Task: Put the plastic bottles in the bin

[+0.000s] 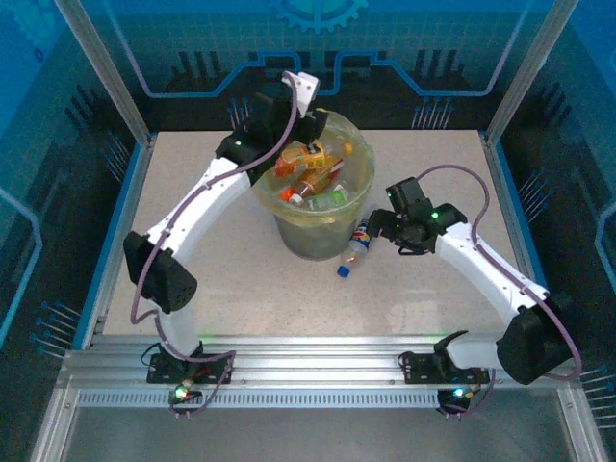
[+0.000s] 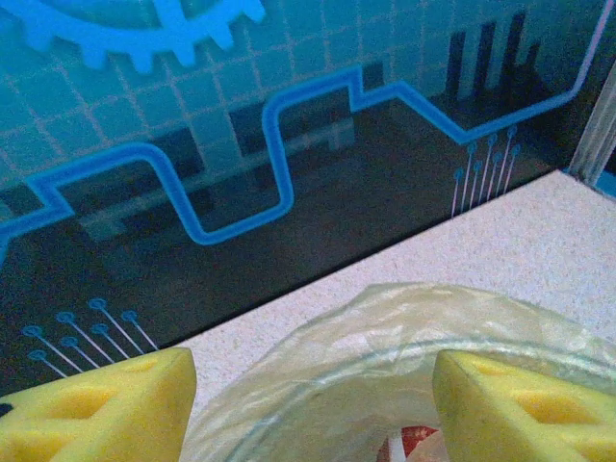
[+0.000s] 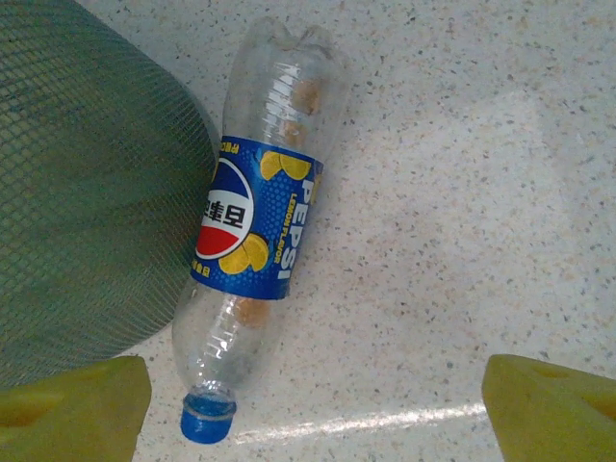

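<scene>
A speckled off-white tabletop lies under the right gripper. Beyond the left gripper stands a dark glossy wall panel printed with blue circuit lines and a gear.

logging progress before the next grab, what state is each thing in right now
bin, upright, bag-lined, partly filled
bottles in the bin, piled inside, lying at angles
pepsi bottle, on its side on the table beside the bin, blue cap on, not gripped
left hand, open, over the bin's rim, holding nothing
right hand, open, above the pepsi bottle, holding nothing
</scene>
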You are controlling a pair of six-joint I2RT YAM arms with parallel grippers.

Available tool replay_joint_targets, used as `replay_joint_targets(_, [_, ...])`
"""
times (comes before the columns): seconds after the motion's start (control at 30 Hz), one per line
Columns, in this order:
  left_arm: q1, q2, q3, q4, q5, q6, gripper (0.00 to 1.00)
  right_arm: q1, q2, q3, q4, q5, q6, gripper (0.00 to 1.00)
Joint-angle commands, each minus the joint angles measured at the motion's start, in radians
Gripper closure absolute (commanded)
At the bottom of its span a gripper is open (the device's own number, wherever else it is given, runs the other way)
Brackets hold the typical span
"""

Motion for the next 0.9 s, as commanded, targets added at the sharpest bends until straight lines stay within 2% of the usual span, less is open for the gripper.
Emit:
replay_joint_targets(0.0, [0.018,-0.093,-0.043,-0.013,-0.053,-0.054,0.32,-0.034,0.023,-0.023,0.073,-0.066,0.003,0.15])
replay_joint_targets(0.13, [0.052,-0.187,-0.153,-0.015,-0.06,-0.13,0.28,-0.05,0.07,-0.017,0.103,-0.104,-0.005,0.2])
replay_joint_targets(0.4, [0.105,-0.334,-0.352,-0.035,-0.052,-0.226,0.23,-0.07,0.159,-0.009,0.141,-0.144,-0.018,0.21])
replay_joint_targets(0.87, [0.117,-0.302,-0.474,-0.018,0.005,-0.302,0.24,-0.104,0.296,-0.005,0.205,-0.189,-0.033,0.24])
